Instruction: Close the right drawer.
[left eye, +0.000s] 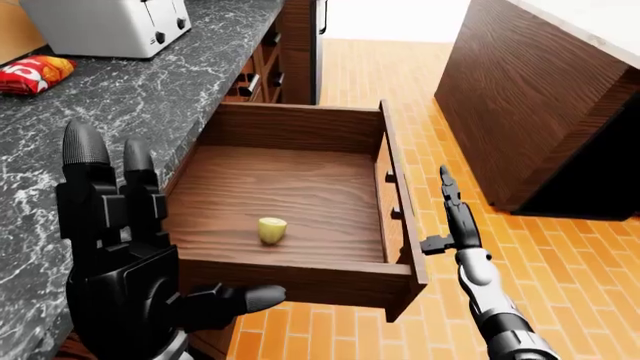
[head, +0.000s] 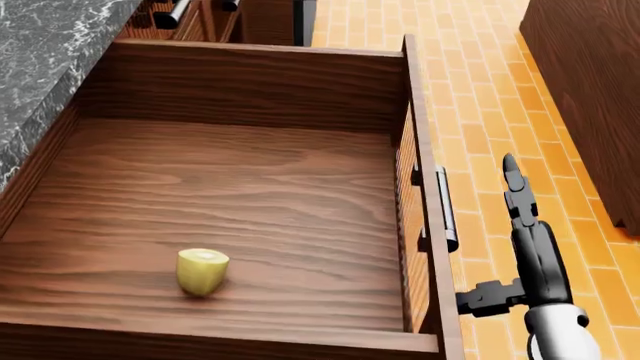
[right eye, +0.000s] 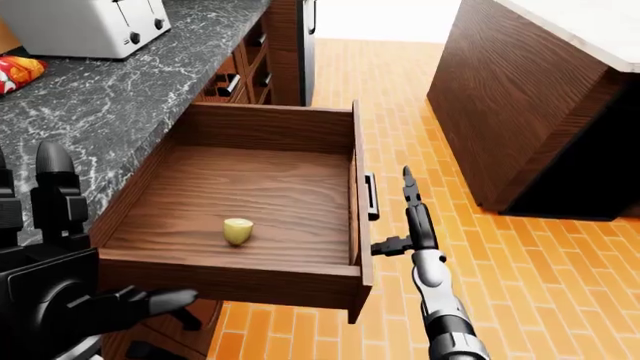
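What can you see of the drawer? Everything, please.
The drawer is pulled far out from under the grey marbled counter. It looks like dark wood, with a grained floor and four walls. A slim bar handle on two posts sits on its face. Inside lies only a small yellow-green fruit piece, cut side up. The right hand, fingers straight, stands beside the handle; contact cannot be told.

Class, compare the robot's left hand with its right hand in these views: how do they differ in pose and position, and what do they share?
1. The left hand is raised over the counter edge at the view's lower left; the right hand stands over the floor, right of the drawer front.
2. The left hand shows its broad side, fingers spread; the right hand shows edge-on, fingers straight.
3. The left hand looms large; the right hand looks slim.

Both are black, open and hold nothing.
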